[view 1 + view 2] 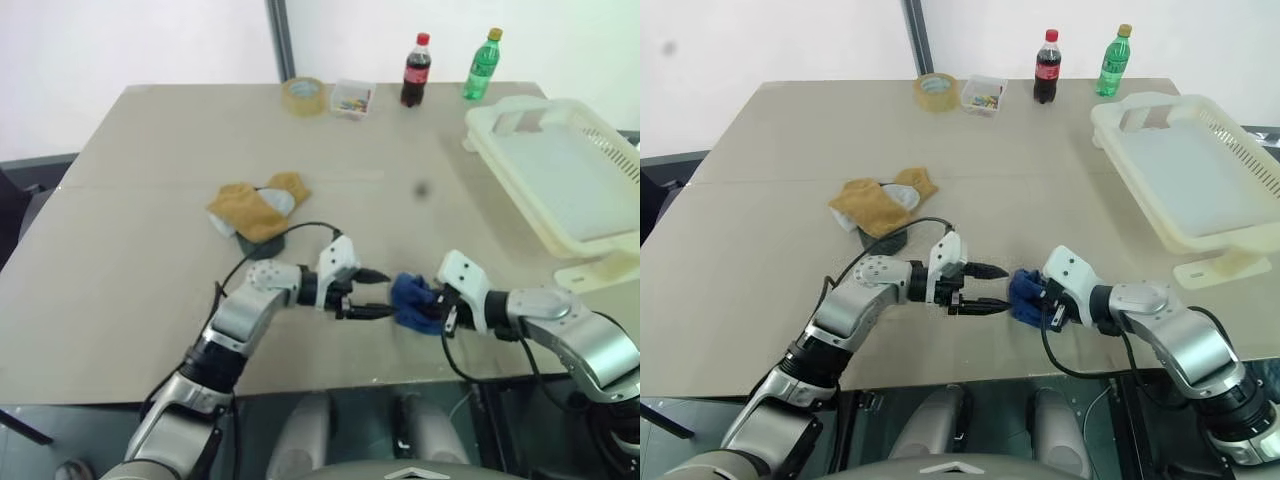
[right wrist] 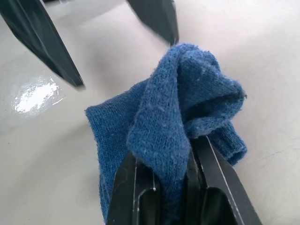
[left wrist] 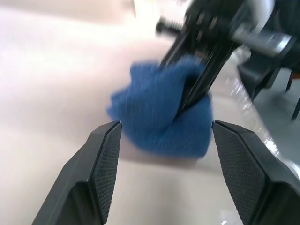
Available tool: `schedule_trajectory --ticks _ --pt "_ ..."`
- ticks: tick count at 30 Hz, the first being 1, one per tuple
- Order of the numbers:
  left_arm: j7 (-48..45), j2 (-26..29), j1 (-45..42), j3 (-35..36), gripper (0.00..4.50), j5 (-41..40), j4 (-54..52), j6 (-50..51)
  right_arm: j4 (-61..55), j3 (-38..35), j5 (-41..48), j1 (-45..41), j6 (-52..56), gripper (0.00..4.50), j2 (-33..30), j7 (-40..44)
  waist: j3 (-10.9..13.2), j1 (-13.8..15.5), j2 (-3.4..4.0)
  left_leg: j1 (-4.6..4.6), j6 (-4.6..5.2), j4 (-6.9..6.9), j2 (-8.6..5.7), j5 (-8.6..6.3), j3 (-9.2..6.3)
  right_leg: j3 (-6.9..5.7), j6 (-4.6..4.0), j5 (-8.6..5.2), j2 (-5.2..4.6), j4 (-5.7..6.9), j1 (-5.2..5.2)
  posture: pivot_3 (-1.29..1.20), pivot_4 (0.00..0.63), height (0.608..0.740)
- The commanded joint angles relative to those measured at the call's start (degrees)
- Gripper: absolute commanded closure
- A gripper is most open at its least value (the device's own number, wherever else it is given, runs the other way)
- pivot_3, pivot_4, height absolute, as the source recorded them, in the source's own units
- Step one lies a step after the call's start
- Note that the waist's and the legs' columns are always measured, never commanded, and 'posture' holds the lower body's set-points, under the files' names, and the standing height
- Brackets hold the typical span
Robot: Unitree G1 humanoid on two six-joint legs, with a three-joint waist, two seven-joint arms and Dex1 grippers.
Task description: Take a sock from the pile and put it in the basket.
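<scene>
Right wrist view: the right gripper's [image 2: 171, 187] fingers pinch the blue sock [image 2: 183, 117] on the bench [image 1: 150, 200]; the left gripper [image 1: 372, 294], fingers wide, faces it.

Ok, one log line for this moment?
right gripper: shut on sock | left gripper: open, facing sock | sock: on table, apart from pile | basket: no sock
</scene>
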Motion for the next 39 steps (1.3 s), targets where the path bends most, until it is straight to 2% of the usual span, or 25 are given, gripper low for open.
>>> schedule_trajectory --ticks 1,7,12,17,21,24,27,29,30,31,36,37,39 --pt "0.4 0.1 0.0 2.9 1.2 -3.7 -4.3 1.7 3.0 -2.9 3.9 1.9 3.5 4.47 2.7 0.2 0.0 0.1 -0.02 -0.01 0.0 0.0 0.0 0.0 -0.01 -0.01 0.0 0.0 0.0 0.0 0.0 0.0 0.15 0.74" --pt "5.3 -2.5 -1.3 5.0 1.2 -4.0 -4.3 1.1 10.0 -20.8 12.9 -8.2 5.4 4.47 14.9 -9.0 0.1 -0.7 0.09 -0.01 0.0 0.01 0.02 0.0 0.02 0.11 0.01 0.03 0.03 0.06 -0.06 0.0 0.15 0.74" --pt "10.1 -6.4 -3.7 5.8 1.2 -2.7 -2.6 -1.2 21.9 -31.3 14.1 -21.8 2.9 4.47 18.2 -17.3 0.2 -0.8 0.12 -0.05 0.0 0.0 -0.04 0.0 0.06 0.07 0.03 0.28 0.05 0.07 -0.08 0.0 0.15 0.74" --pt "14.9 -10.9 -8.3 7.1 1.2 -1.5 1.3 -4.7 48.8 -38.1 8.2 -42.0 -8.3 4.47 14.5 -27.9 0.3 -1.3 0.29 -0.1 0.01 -0.07 -0.36 0.01 0.17 0.21 0.01 0.31 0.0 0.09 -0.17 0.0 0.15 0.74" --pt "18.2 -14.4 -11.9 7.8 1.2 -0.5 4.4 -7.7 74.2 -38.0 1.7 -55.4 -20.1 4.47 9.0 -33.8 0.3 -1.3 0.3 -0.12 0.02 -0.23 -0.44 0.01 0.19 0.24 0.0 0.31 -0.01 0.06 -0.25 0.0 0.15 0.74" --pt "19.5 -16.1 -13.5 7.9 1.2 0.1 5.6 -9.4 88.8 -37.7 -1.3 -61.4 -26.6 4.47 6.5 -36.1 0.3 -1.5 0.3 -0.11 0.02 -0.47 -0.43 0.01 0.26 0.31 -0.01 0.31 -0.01 -0.13 -0.26 0.0 0.15 0.74" --pt "20.5 -17.1 -14.4 8.0 1.2 0.6 6.7 -10.8 96.7 -37.8 -2.6 -63.3 -29.3 4.47 5.6 -34.7 0.3 -1.9 0.3 -0.09 0.02 -0.67 -0.41 0.02 0.38 0.44 -0.01 0.32 -0.01 -0.3 -0.27 0.0 0.15 0.74" --pt "20.9 -17.6 -14.6 7.8 1.2 0.7 6.8 -11.3 99.7 -38.2 -3.1 -62.7 -29.8 3.45 5.0 -34.6 0.3 -1.9 0.36 -0.1 0.03 -0.7 -0.4 0.02 0.45 0.5 -0.01 0.32 -0.01 -0.29 -0.32 0.0 0.15 0.74" --pt "21.2 -17.7 -14.6 7.9 1.2 0.7 6.8 -11.4 100.5 -38.1 -3.4 -62.4 -29.8 3.22 4.8 -33.8 0.4 -1.9 0.39 -0.14 0.03 -0.72 -0.4 0.02 0.52 0.56 0.0 0.32 -0.01 -0.27 -0.4 0.0 0.15 0.74" --pt "21.4 -17.8 -14.6 7.9 1.2 0.7 6.8 -11.5 101.0 -38.0 -3.8 -62.2 -30.0 2.79 4.7 -33.7 0.4 -1.9 0.4 -0.13 0.03 -0.73 -0.4 0.02 0.54 0.58 -0.01 0.32 -0.02 -0.25 -0.41 0.0 0.15 0.74" --pt "22.7 -18.2 -14.5 8.6 1.2 0.6 6.5 -11.7 100.8 -37.4 -5.4 -61.1 -30.6 0.38 3.3 -32.6 0.4 -1.8 0.4 -0.13 0.04 -0.71 -0.41 0.02 0.56 0.59 0.01 0.33 -0.01 -0.25 -0.41 0.0 0.15 0.74" --pt "23.1 -18.3 -14.4 8.9 1.2 0.5 6.5 -11.7 99.9 -36.2 -6.6 -60.4 -31.6 0.07 3.0 -31.6 0.4 -1.7 0.4 -0.12 0.04 -0.7 -0.41 0.02 0.55 0.59 0.01 0.33 -0.01 -0.25 -0.41 0.0 0.15 0.74" --pt "24.1 -18.5 -14.5 9.6 1.2 0.4 6.7 -11.6 96.9 -34.6 -7.9 -58.9 -33.9 0.07 2.5 -29.1 0.4 -1.7 0.4 -0.12 0.04 -0.69 -0.41 0.02 0.55 0.59 0.01 0.33 0.0 -0.25 -0.41 0.0 0.15 0.74"
